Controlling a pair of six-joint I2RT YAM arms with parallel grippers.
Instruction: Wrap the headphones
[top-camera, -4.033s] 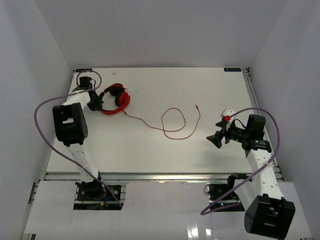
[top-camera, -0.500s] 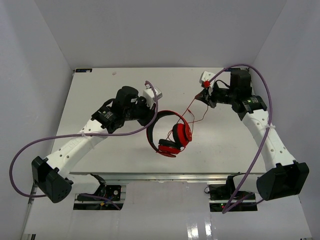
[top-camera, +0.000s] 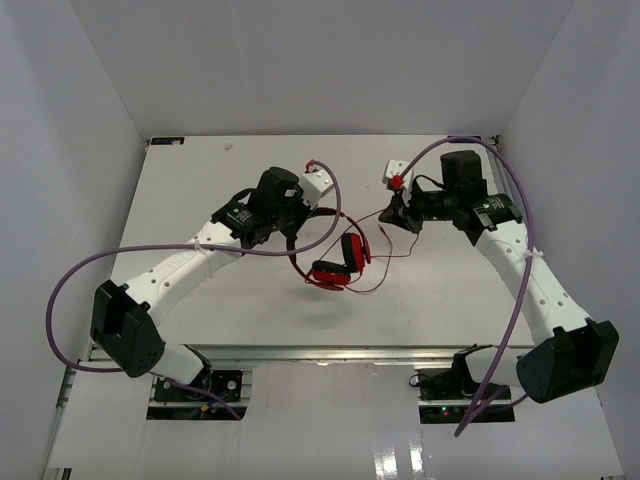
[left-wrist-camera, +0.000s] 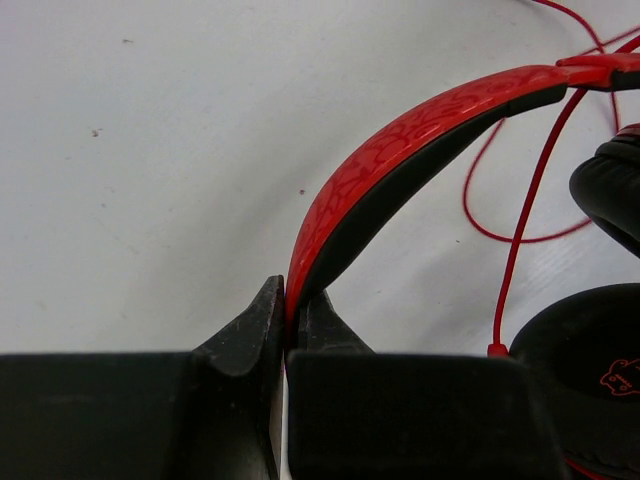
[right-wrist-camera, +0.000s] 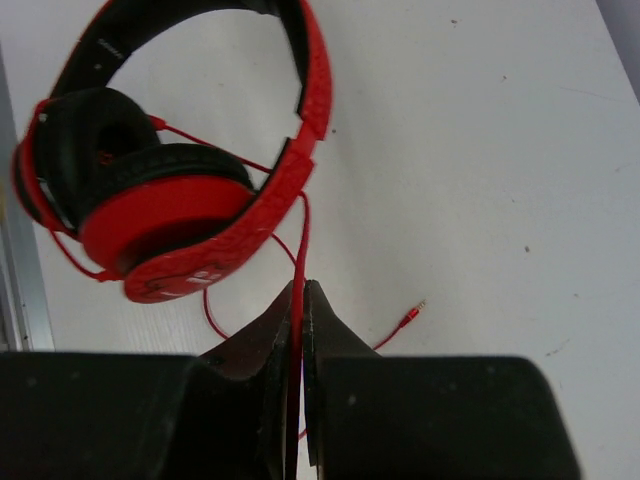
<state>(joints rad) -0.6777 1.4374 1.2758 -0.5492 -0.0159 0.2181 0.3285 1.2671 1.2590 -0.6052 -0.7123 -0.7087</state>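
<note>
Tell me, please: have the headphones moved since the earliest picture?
Yes. The headphones moved right and toward the near edge, from the far left corner of the table to about its middle.

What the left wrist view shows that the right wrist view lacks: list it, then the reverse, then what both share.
Left wrist only: the left gripper shut on the headband, whose patterned red outer face crosses part of the view. Right wrist only: the right gripper shut on the cord, the plug at its end, and most of the arc with both earcups. Both: the headphones, their red cord and the white table.
</note>
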